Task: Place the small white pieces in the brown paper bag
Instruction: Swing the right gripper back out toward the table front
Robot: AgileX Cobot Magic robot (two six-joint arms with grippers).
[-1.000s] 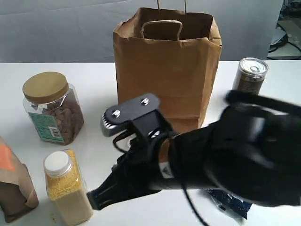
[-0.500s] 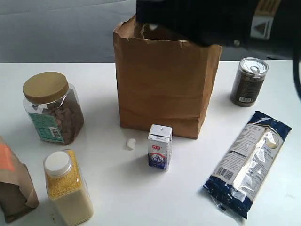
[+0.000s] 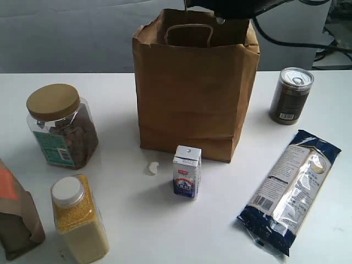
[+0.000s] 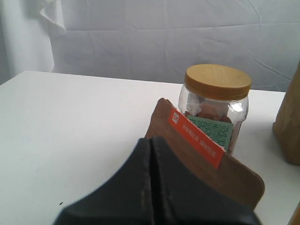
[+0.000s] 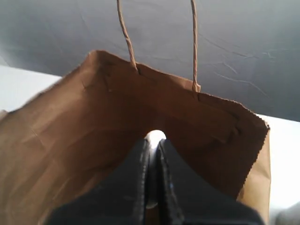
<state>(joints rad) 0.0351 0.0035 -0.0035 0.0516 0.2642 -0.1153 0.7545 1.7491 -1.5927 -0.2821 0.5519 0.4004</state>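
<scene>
Nut jar [image 3: 61, 129], grain bottle [image 3: 81, 223] — can [image 3: 290, 98], carton [image 3: 187, 173]

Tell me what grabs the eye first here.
The tall brown paper bag stands centre, with the right gripper over its open mouth, fingers pinching a small white piece. A second white piece lies on the table in front of the bag, beside the little milk carton.

Open upright brown paper bag [image 3: 192, 93], small white piece [image 3: 151, 168] near its base
</scene>
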